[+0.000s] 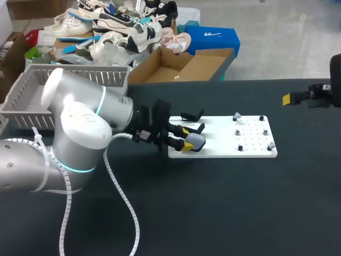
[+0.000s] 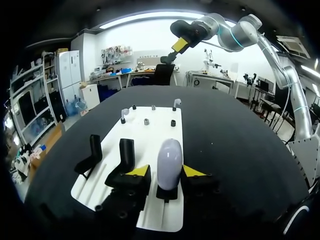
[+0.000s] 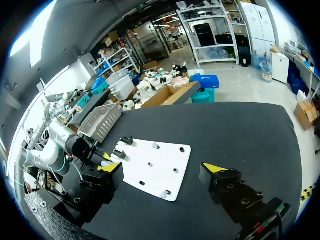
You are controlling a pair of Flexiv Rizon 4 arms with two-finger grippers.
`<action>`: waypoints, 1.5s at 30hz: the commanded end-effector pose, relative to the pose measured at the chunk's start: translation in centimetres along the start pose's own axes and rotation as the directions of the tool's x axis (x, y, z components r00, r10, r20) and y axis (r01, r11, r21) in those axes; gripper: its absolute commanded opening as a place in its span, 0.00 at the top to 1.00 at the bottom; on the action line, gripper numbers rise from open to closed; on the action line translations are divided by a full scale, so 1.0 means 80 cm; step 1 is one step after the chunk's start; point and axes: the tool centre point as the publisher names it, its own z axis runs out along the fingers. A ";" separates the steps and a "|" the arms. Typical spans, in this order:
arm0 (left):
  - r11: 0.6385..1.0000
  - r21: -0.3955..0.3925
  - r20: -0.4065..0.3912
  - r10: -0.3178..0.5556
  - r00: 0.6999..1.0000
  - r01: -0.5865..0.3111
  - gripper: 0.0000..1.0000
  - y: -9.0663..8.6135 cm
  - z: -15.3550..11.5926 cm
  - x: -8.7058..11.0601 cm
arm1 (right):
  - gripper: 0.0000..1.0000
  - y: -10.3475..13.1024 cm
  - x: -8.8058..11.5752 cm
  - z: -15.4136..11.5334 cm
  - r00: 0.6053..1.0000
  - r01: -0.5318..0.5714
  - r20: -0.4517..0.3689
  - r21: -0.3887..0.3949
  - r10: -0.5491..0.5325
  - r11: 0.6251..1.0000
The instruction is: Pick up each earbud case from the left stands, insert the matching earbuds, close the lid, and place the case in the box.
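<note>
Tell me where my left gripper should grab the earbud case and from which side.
Pinch the earbud case across its flanks, mid-height, from the end of the white board where the left gripper sits. It stands upright with a rounded top that would likely slip, and its flanks face the fingers.

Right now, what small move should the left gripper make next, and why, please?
Probably raise the left gripper: the earbud case sits upright between its closed fingers, so it is already held.
</note>
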 end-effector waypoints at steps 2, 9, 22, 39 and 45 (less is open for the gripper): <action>1.000 0.006 -0.005 -0.001 1.000 0.001 0.63 0.002 0.002 -0.001 | 0.00 0.000 0.000 -0.001 1.000 0.001 -0.002 0.001 -0.001 1.000; 1.000 0.010 -0.002 -0.001 1.000 0.001 0.72 0.002 0.002 -0.003 | 0.00 0.000 0.000 -0.001 1.000 0.001 -0.002 0.001 -0.001 1.000; 1.000 0.013 0.005 -0.003 1.000 0.003 1.00 0.003 -0.001 -0.006 | 0.00 0.000 0.000 -0.001 1.000 0.001 -0.002 0.001 -0.001 1.000; 0.997 -0.032 0.062 -0.067 0.996 0.069 1.00 0.004 -0.043 -0.039 | 0.00 0.000 0.000 -0.001 1.000 0.001 -0.002 0.001 -0.001 1.000; 0.996 -0.059 0.102 -0.065 0.993 0.072 1.00 -0.001 -0.065 -0.064 | 0.00 0.000 0.000 -0.001 1.000 0.001 -0.002 0.001 -0.001 1.000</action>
